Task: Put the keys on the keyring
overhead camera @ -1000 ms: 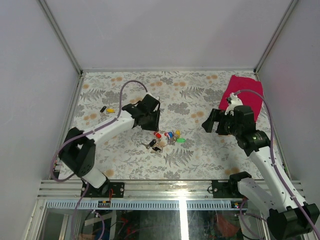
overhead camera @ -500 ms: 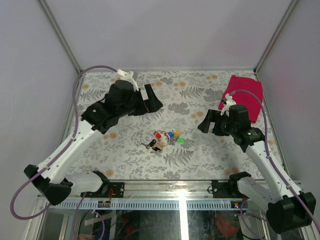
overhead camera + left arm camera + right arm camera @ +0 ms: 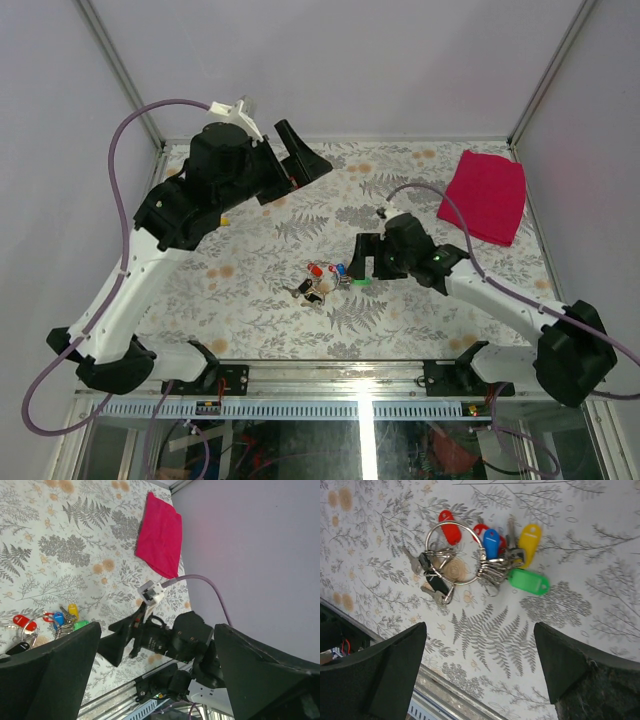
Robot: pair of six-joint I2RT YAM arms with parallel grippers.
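The keys [image 3: 491, 544] lie in a loose bunch at the middle of the counter [image 3: 420, 330], their red, blue, yellow, green and black heads fanned out. From the right wrist view several seem to hang on small rings already, and a larger keyring [image 3: 454, 553] lies among them with the black key at its 7 o'clock edge. Which keys are actually threaded is too fine to tell.

The right hand [image 3: 362, 258] hovers just at the bunch's 3 o'clock side, tilted down over it. Its fingers [image 3: 385, 675] stand fully apart and hold nothing, probably so that it can look the bunch over and choose one piece to pinch.

The left hand [image 3: 297, 178] is lifted high, off toward 11 o'clock and well away from the keys. It is spread wide and empty. That keeps it out of the other arm's way, and its camera looks down on the work.

A red cloth [image 3: 487, 195] lies at 2 o'clock, untouched.
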